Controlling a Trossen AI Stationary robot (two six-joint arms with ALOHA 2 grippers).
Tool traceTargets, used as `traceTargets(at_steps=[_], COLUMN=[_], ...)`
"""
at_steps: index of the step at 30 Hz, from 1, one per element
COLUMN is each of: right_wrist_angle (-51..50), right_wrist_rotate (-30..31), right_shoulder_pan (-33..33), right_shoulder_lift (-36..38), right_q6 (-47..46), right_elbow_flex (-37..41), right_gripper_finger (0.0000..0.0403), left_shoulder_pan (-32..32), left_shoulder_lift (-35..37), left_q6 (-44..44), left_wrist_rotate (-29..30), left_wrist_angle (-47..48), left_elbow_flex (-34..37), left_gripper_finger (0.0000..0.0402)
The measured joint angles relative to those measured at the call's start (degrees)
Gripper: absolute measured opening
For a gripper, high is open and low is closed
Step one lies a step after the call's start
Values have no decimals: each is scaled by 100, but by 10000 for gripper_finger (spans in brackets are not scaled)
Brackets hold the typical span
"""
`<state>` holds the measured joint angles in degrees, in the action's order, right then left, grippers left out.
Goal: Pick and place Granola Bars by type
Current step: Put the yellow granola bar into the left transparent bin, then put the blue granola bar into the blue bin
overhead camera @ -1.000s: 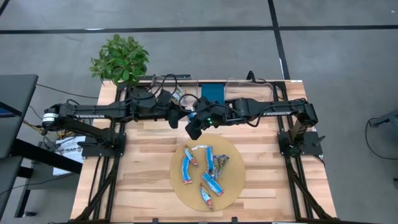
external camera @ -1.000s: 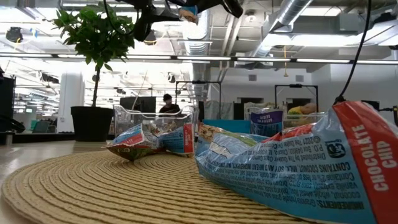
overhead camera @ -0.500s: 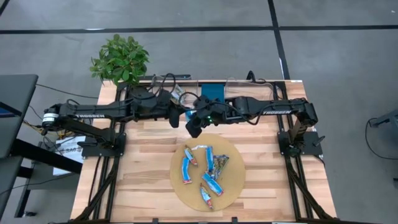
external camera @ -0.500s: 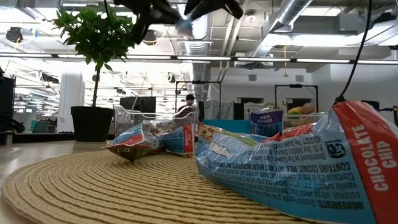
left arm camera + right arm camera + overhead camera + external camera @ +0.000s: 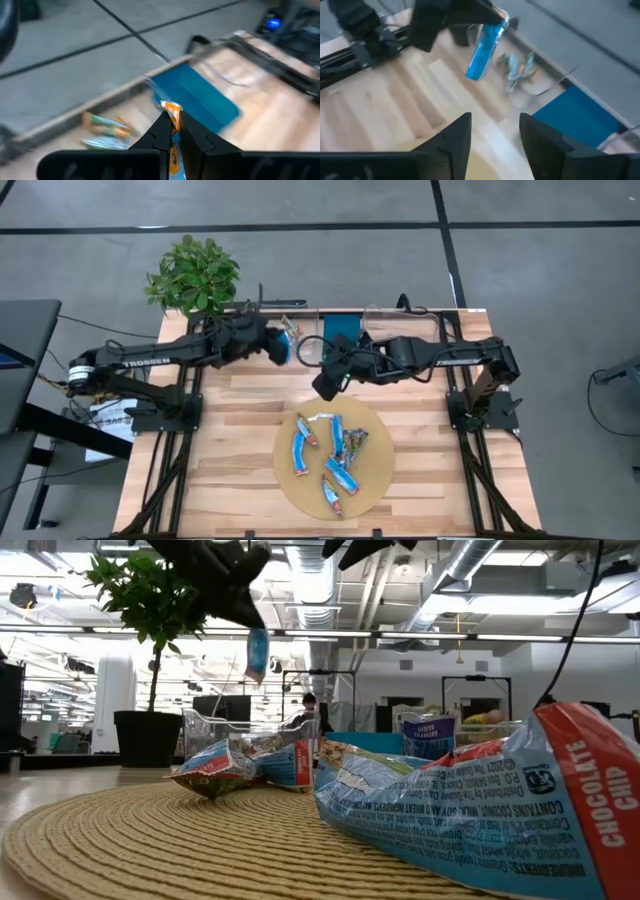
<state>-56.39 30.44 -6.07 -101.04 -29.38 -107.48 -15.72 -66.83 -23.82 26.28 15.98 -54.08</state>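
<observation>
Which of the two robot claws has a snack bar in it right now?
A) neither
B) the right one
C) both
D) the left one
D: the left gripper is pinched on a blue granola bar that hangs from it, while the right gripper is open with nothing between its fingers.

One blue granola bar [image 5: 487,45] dangles in the air — others [image 5: 330,452] lie scattered (mostly blue wrappers) on the round mat.
</observation>
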Motion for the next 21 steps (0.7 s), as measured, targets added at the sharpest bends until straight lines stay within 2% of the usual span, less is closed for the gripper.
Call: traceTargets(at_steps=[4, 10, 13, 21], right_wrist_angle=[-28, -43, -47, -58], right_wrist_rotate=[277, 273, 264, 245], right_shoulder_pan=[-30, -2, 17, 7], right_shoulder_lift=[102, 153, 151, 151], right_q6=[96, 97, 97, 102], right_elbow_flex=[1, 4, 4, 4], right_gripper_finger=[161, 154, 151, 149], left_shoulder_pan=[-540, -1042, -1118, -1009], left_shoulder_lift=[0, -89, -235, -668], left_q6=[298, 1030, 1560, 1649], left_wrist_rotate=[146, 70, 47, -352], left_wrist_angle=[-68, -499, -820, -772], left_elbow_flex=[0, -4, -15, -7], left_gripper_finger=[7, 16, 31, 95])
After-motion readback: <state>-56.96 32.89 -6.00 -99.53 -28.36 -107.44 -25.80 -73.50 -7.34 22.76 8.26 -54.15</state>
